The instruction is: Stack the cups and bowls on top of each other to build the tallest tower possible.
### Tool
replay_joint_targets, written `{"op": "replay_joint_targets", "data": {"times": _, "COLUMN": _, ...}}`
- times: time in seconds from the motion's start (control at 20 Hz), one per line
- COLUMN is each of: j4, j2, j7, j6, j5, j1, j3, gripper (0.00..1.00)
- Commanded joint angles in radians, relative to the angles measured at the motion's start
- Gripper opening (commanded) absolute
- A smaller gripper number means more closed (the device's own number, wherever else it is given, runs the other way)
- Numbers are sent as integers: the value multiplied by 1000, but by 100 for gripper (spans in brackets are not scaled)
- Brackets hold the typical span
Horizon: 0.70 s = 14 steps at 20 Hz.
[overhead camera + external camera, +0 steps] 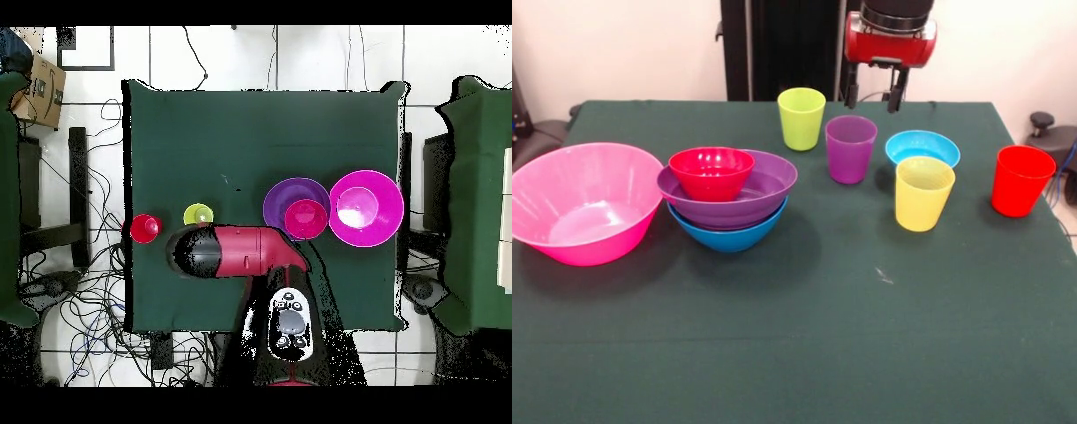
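Bright, even light from above; soft shadows beneath the bowls (728, 199); mild blur.

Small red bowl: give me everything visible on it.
The red bowl is small, round, glossy opaque plastic with faint ribbing inside and a plain rim. It looks empty and sits upright, slightly off-centre toward the pink bowl, nested inside the purple bowl, which itself sits in the blue bowl. Only the purple bowl touches it. From overhead it shows as a red disc within the purple ring.

near table half (803, 353) lies open; cups (850, 148) and bowls (728, 185) crowd the far half.
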Motion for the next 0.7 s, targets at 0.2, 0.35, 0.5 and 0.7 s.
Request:
{"op": "replay_joint_targets", "data": {"times": 0.2, "j4": 5, "j2": 67, "j7": -71, "j6": 31, "j5": -76, "j1": -75, "j3": 120, "gripper": 100}}
{"op": "replay_joint_targets", "data": {"times": 0.35, "j4": -19, "j2": 100, "j7": -110, "j6": 6, "j5": -110, "j1": -110, "j3": 144, "gripper": 100}}
{"op": "replay_joint_targets", "data": {"times": 0.5, "j4": -26, "j2": 135, "j7": -128, "j6": -58, "j5": -152, "j1": -140, "j3": 178, "gripper": 100}}
{"op": "replay_joint_targets", "data": {"times": 0.7, "j4": 2, "j2": 136, "j7": -94, "j6": -104, "j5": -181, "j1": -148, "j3": 194, "gripper": 100}}
